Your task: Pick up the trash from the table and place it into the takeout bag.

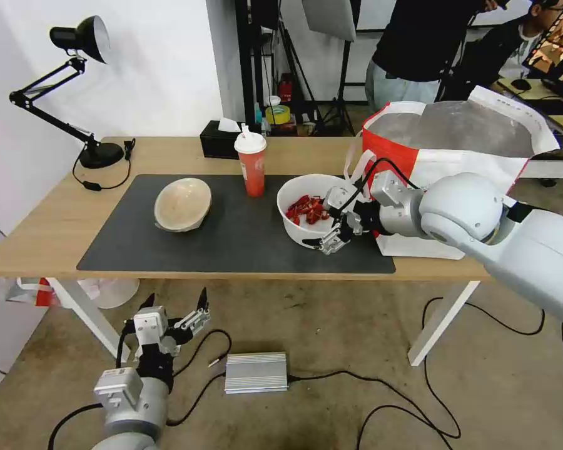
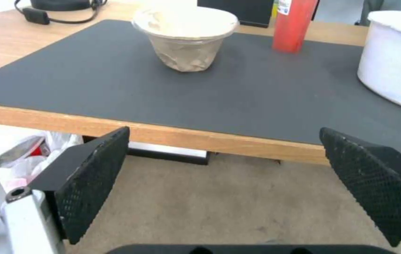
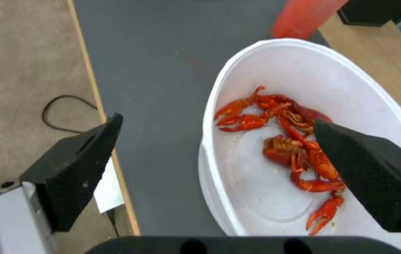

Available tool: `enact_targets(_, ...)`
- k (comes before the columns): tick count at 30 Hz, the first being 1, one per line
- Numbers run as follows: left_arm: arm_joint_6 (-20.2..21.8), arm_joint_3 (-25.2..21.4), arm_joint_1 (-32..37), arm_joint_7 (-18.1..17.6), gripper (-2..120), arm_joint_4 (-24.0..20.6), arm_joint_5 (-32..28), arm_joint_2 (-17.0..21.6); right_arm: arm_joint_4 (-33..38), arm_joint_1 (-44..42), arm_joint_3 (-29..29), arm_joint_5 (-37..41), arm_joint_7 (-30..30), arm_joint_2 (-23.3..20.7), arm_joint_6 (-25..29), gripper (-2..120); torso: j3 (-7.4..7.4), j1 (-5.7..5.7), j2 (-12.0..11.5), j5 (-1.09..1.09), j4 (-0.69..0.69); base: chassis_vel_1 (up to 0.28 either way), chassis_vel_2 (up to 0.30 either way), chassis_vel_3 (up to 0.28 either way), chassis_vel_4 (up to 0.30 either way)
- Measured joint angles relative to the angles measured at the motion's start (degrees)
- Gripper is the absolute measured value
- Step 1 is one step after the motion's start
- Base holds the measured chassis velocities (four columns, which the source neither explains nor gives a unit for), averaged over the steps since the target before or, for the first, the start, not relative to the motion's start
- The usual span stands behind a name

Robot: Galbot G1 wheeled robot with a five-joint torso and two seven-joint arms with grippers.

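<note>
On the dark mat (image 1: 244, 247) of the table (image 1: 50, 225) stand a beige pulp bowl (image 1: 182, 204), a red cup with lid and straw (image 1: 251, 164) and a white bowl of red crayfish shells (image 1: 301, 211). My right gripper (image 1: 331, 224) is open at the white bowl's near right rim. In the right wrist view that gripper (image 3: 217, 123) straddles the rim of the white bowl (image 3: 256, 197), one finger outside over the mat, the other above the shells (image 3: 290, 141). The takeout bag (image 1: 419, 165) stands open to the right. My left gripper (image 1: 176, 315) hangs open below the table's front edge, also (image 2: 224, 134).
A black desk lamp (image 1: 81, 37) and a black tissue box (image 1: 218, 141) stand at the table's back. On the floor lie a silver box (image 1: 256, 372) and cables (image 1: 381, 390). White table legs (image 1: 441, 322) stand near my arms. In the left wrist view: pulp bowl (image 2: 186, 38), cup (image 2: 292, 24).
</note>
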Motion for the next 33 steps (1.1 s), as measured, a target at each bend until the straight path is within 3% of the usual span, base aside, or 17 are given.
enact_targets(33,-0.2,2.3,0.3,-0.1,99,1.5,2.1,0.0,-3.1,0.4,-2.8,-3.8,-0.6,0.7,0.0,100,0.00,0.00,0.0,0.00,0.00,0.000,0.000,0.000,0.000)
